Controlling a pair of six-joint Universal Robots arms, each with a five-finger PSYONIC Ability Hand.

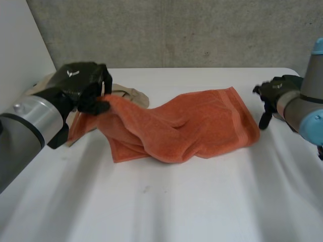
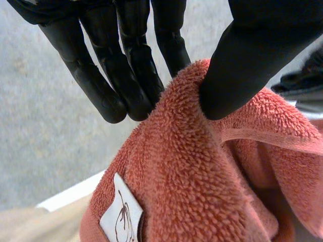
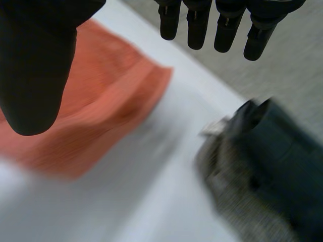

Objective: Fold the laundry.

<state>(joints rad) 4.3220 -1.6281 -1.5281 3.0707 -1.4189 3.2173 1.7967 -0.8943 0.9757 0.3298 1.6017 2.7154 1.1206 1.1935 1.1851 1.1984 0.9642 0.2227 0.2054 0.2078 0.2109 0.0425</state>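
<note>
My left arm (image 1: pixel 25 126) comes in at about nine o'clock of the white table (image 1: pixel 176 206). My left hand (image 1: pixel 86 88) is lifted a little above the table top. Its fingers (image 2: pixel 126 75) and thumb (image 2: pixel 242 65) are clamped on one end of the orange towel (image 1: pixel 186 128), so that end is up in the air. A small white label (image 2: pixel 121 217) is sewn on the towel, a bit further along from my fingertips.

A beige cloth (image 1: pixel 128 95) lies at about ten o'clock, partly hidden behind my left hand and the towel.

The rest of the towel lies bunched and wrinkly across the middle of the table. Its other end lies flat towards three o'clock.

My right arm (image 1: pixel 308 106) comes in at three o'clock. My right hand (image 1: pixel 275 96) is near that flat end but not touching it. Its fingers (image 3: pixel 227 25) are straight and spread away from the thumb, with nothing in them. A dark blue-grey cloth (image 3: pixel 267 171) lies on the table behind that hand, apart from the towel.
</note>
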